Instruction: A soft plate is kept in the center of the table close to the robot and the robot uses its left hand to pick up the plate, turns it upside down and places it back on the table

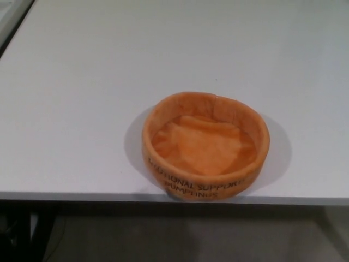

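Left hand: not in view, so its state cannot be told.
Plate point(205, 146): opening up, round, no long axis.
Table point(82, 109): plate sits at its near edge.

You see a soft plate point(205, 146) in warm orange, its inner floor a paler, mottled orange with creased patches. Dark lettering in two lines runs round its outer wall, facing the table's near edge. The table point(82, 98) is plain white, unpatterned. Below its near edge everything is dark grey.
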Available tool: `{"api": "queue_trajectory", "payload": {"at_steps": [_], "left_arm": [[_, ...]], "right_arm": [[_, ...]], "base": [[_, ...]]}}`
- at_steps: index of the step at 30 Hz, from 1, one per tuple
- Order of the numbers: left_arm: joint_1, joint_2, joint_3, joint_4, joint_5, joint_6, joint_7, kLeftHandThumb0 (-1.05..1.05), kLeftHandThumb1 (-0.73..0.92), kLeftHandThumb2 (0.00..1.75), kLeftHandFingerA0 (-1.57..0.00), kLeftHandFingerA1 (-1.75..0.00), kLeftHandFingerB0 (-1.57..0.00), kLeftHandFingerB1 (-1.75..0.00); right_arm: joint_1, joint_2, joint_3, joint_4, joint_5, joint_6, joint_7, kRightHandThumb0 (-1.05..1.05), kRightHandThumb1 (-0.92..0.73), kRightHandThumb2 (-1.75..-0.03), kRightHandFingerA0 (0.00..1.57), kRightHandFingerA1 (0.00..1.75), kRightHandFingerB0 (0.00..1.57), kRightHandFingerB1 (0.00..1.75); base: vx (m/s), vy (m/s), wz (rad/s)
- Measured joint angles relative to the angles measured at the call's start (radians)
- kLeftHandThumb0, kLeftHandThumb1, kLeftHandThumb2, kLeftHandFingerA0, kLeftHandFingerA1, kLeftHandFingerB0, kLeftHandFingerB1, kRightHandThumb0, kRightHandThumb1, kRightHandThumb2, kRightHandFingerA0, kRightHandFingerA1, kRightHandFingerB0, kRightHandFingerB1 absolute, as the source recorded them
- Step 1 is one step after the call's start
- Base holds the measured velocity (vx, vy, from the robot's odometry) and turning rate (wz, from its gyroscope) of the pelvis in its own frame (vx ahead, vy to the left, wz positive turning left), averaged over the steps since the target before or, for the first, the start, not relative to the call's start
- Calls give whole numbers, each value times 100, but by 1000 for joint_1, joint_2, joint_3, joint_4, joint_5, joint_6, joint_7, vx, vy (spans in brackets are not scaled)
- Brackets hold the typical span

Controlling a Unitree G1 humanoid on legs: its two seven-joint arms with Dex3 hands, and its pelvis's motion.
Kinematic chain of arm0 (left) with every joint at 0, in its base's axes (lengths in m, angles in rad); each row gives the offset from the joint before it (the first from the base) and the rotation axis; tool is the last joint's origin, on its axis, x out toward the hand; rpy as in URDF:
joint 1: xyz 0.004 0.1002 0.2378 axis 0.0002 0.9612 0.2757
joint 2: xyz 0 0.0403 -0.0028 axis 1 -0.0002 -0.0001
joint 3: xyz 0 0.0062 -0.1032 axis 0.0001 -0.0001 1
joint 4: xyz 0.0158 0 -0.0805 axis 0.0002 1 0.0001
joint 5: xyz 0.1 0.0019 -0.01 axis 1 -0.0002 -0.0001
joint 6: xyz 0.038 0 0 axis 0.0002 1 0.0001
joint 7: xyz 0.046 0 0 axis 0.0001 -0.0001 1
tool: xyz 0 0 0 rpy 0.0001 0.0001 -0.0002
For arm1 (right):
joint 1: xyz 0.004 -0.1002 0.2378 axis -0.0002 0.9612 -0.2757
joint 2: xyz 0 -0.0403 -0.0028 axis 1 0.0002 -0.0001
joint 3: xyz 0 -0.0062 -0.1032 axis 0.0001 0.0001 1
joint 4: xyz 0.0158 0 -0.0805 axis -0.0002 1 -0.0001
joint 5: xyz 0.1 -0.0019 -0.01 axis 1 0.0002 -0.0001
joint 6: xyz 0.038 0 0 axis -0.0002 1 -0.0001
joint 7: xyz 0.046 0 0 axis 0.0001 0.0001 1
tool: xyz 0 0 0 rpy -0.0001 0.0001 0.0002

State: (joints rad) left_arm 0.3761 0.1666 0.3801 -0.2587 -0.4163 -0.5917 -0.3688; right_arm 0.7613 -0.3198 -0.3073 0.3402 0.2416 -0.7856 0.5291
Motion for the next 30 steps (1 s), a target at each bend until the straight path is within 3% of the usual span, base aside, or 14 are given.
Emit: {"api": "queue_trajectory", "payload": {"at_steps": [2,4,5,6,10,13,17,18,20,21,25,26,27,30], "left_arm": [[-81,26,-3,-22,32,23,19,-105,73,114,-9,-45,-8,-37],[-139,42,-10,-42,59,42,33,-103,72,114,0,-42,-16,-33],[-173,50,-17,-56,78,57,42,-40,25,97,-2,-51,0,-48],[-213,59,-29,-70,97,76,53,-100,61,106,-7,-41,-13,-39],[-326,70,-83,-102,152,138,82,-104,83,66,-22,-32,-22,-29],[-398,74,-120,-100,203,170,98,-98,63,107,-15,-42,-13,-39],[-481,75,-165,-83,269,193,115,-99,63,107,-16,-44,-15,-39],[-496,75,-175,-80,282,198,118,-103,81,66,-24,-35,-24,-30],[-524,74,-195,-78,306,211,124,-96,61,106,-19,-46,-14,-40],[-553,73,-218,-75,333,225,130,-101,82,66,-24,-38,-22,-29],[-617,67,-286,-65,397,259,144,-94,82,66,-20,-40,-20,-27],[-640,66,-311,-58,419,267,147,-95,82,66,-19,-39,-19,-27],[-649,65,-321,-55,429,270,148,-96,84,67,-18,-39,-19,-27],[-689,66,-371,-40,482,282,150,-97,81,66,-19,-38,-21,-27]], "right_arm": [[0,0,0,-7,0,0,0,-82,-79,-110,14,44,5,23],[0,0,0,-13,0,0,0,-83,-79,-110,14,43,5,24],[-2,0,0,-14,0,0,1,-82,-78,-109,14,44,5,24],[-4,0,0,-12,0,0,2,-82,-78,-108,14,43,5,24],[-16,0,1,-5,4,1,8,-81,-77,-110,13,44,4,25],[-17,0,1,-4,5,2,13,-83,-78,-109,14,44,6,24],[-17,0,1,-19,4,4,13,-85,-79,-111,14,43,5,24],[-17,0,1,-21,4,4,13,-83,-80,-111,13,43,5,22],[-18,0,1,-21,3,5,13,-79,-92,-73,20,30,7,21],[-19,0,1,-20,3,5,13,-80,-78,-110,13,43,5,26],[-26,1,1,-18,3,5,13,-81,-78,-112,15,45,4,25],[-26,1,2,-25,3,6,13,-80,-92,-72,20,29,7,21],[-26,1,2,-28,4,7,13,-83,-77,-110,11,43,5,26],[-24,1,3,-45,4,15,13,-82,-92,-73,20,31,6,22]], "base": [[0,0,0],[0,0,0],[0,0,0],[0,0,0],[0,0,0],[0,0,0],[0,0,0],[0,0,0],[0,0,0],[0,0,0],[0,0,0],[0,0,0],[0,0,0],[0,0,0]]}}
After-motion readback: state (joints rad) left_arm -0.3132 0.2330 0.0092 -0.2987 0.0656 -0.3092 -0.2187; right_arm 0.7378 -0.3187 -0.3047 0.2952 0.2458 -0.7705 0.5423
